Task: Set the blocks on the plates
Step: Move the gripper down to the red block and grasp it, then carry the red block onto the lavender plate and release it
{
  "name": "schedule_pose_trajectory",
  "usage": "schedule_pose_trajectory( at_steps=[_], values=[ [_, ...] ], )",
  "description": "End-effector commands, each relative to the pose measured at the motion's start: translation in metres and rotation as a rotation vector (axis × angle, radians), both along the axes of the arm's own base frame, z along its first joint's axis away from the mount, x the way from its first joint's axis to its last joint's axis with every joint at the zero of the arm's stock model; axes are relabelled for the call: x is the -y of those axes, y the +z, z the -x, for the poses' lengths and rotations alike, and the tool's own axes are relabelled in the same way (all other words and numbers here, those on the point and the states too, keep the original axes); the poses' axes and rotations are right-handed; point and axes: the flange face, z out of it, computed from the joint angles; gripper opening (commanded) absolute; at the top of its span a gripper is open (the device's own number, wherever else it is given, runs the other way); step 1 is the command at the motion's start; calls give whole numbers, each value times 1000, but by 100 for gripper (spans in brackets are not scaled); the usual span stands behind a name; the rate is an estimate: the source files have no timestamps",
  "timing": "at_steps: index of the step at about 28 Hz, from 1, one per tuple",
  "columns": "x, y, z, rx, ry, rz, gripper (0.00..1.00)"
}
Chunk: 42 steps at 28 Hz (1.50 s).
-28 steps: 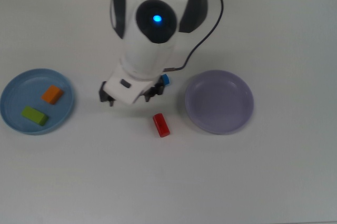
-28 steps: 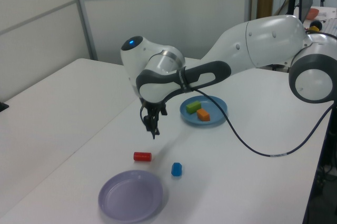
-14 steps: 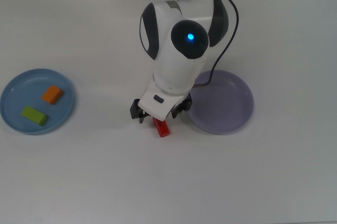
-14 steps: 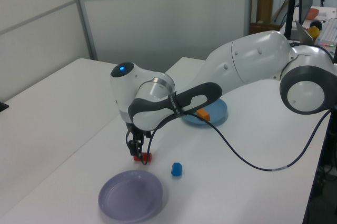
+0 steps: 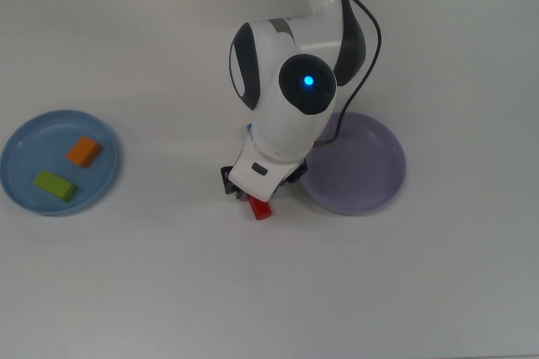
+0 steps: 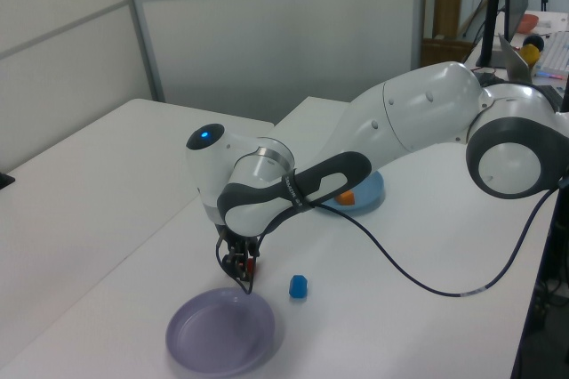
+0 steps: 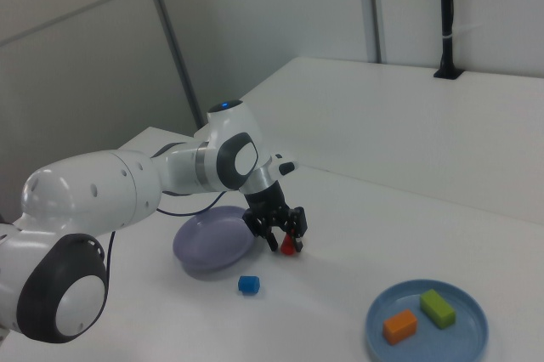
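Note:
The red block [image 5: 262, 209] [image 7: 289, 246] lies on the white table just off the lavender plate [image 5: 362, 165] [image 6: 213, 334]. My gripper [image 5: 253, 193] [image 6: 241, 270] [image 7: 286, 236] is down at the table over it, open, with a finger on either side of the block. The blue cube [image 6: 298, 286] [image 7: 248, 285] sits on the table beside the lavender plate; in the top view my arm hides it. The orange block [image 5: 83, 151] [image 7: 400, 326] and the green block [image 5: 55, 184] [image 7: 438, 307] rest on the light blue plate [image 5: 17, 144] [image 7: 442, 342].
My arm's black cable [image 6: 418, 283] trails over the table behind the blue cube. A wall and a metal post [image 6: 140, 28] stand past the table's far side in the left view.
My gripper has swung from beside the blue cube over to the red block and dropped down around it. The blocks and plates have not moved.

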Motion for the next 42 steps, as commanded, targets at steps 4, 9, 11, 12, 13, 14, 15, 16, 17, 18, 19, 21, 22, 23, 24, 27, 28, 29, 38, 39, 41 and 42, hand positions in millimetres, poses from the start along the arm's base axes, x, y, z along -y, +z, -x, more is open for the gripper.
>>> schedule_pose_trajectory(
  at_steps=[4,9,11,12,13,14,15,16,17,18,19,21,22,23,24,27,28,29,38,39,41,42],
  values=[
    [-11,-2,-3,54,18,-14,0],
    [-11,3,-5,65,18,-17,0],
    [-12,6,-5,69,20,-20,0],
    [-12,10,-6,75,21,-20,0],
    [-12,12,-7,79,20,-22,0],
    [-14,16,-6,84,22,-23,0],
    [-18,25,-6,95,27,-28,0],
    [-22,31,-5,103,31,-33,0],
    [-27,37,-4,110,38,-39,0],
    [-33,43,-3,116,46,-46,0],
    [-40,47,-1,118,56,-54,0],
    [-55,62,3,132,76,-70,0],
    [-60,63,4,131,79,-77,0],
    [-65,64,6,130,85,-81,0],
    [-73,65,8,130,97,-84,0],
    [-105,63,17,125,130,-83,0],
    [-108,62,19,125,135,-74,0],
    [-112,59,20,122,144,-64,0],
    [-131,23,27,103,166,4,5],
    [-133,25,28,103,167,1,7],
    [-134,28,29,103,163,-5,76],
    [-134,29,29,100,161,-1,100]
  ],
)
